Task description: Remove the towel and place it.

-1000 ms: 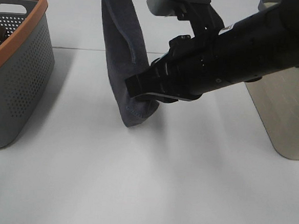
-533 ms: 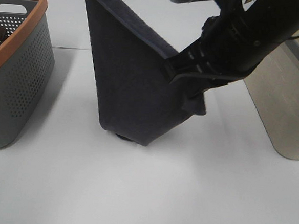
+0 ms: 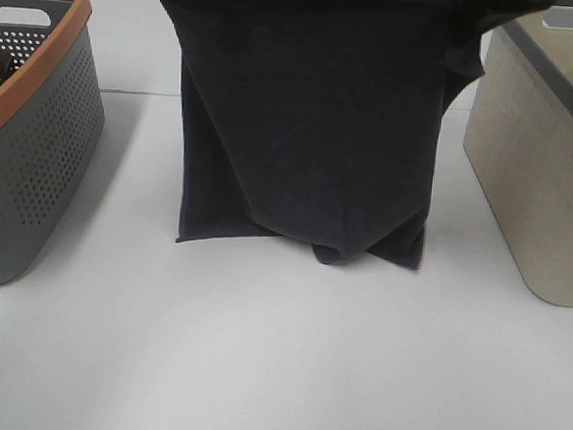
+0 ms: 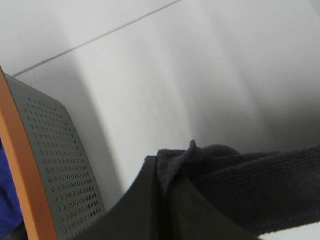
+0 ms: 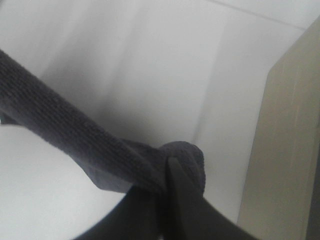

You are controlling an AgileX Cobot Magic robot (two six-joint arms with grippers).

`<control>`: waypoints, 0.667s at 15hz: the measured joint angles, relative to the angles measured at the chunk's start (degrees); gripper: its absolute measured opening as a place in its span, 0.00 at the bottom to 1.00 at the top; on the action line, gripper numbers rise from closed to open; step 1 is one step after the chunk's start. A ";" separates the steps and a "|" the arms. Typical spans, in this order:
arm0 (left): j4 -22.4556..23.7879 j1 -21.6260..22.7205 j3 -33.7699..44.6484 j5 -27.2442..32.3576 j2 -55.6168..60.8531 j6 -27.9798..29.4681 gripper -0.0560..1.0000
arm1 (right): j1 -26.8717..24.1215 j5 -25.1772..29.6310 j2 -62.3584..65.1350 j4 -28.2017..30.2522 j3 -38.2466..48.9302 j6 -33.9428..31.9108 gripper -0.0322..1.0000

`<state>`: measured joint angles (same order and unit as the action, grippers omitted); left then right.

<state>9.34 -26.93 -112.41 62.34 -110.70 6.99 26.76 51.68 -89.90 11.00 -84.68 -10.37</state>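
Towel: dark navy terry, hanging as a flat sheet between its two top corners, out of the basket. Its bottom hem touches the desk, and the lower middle and right buckle into soft folds there.

Handling, my read:
- Light and fully limp. It has no stiffness and goes wherever the corners go.
- The looped pile is grippy, so slip is unlikely, but a corner pinch is small and a snag could pull it out.
- Not fragile.
- Corners are the right hold: they keep it spread so it lays flat. A mid-edge grab would bunch it.

Left tool: pressed together, pinching one top corner, with a nub of cloth poking out past the tips.
Right tool: pressed together on the other top corner, with a cloth wad bulging beside the tips.
Top edge between them looks taut and rope-like in both wrist views.

Surroundings:
- Basket: grey perforated plastic with an orange rim, rigid, on the left, well apart from the towel.
- Bin: beige, smooth walls, rounded corners, on the right, near the towel's right edge. I can't tell if they touch.
- Desk: white, smooth, matte, with a seam line running across at the back.
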 joint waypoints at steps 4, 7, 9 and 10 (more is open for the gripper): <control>6.82 0.00 0.00 -14.27 -2.52 0.06 0.05 | -3.78 -2.18 -9.17 1.83 -11.23 2.64 0.03; 11.17 1.09 0.00 -25.44 -4.07 0.06 0.05 | -4.87 -2.52 -16.56 6.25 -20.05 3.61 0.03; 11.17 3.38 0.00 -33.12 -5.39 0.06 0.05 | -5.73 -5.33 -20.23 8.65 -24.41 3.61 0.03; 11.17 4.58 0.00 -36.27 -6.30 0.06 0.05 | -5.73 -7.96 -21.54 9.80 -25.67 3.61 0.03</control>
<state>20.51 -22.35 -112.41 26.07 -117.00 7.05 21.03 43.72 -111.44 20.80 -110.35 -6.76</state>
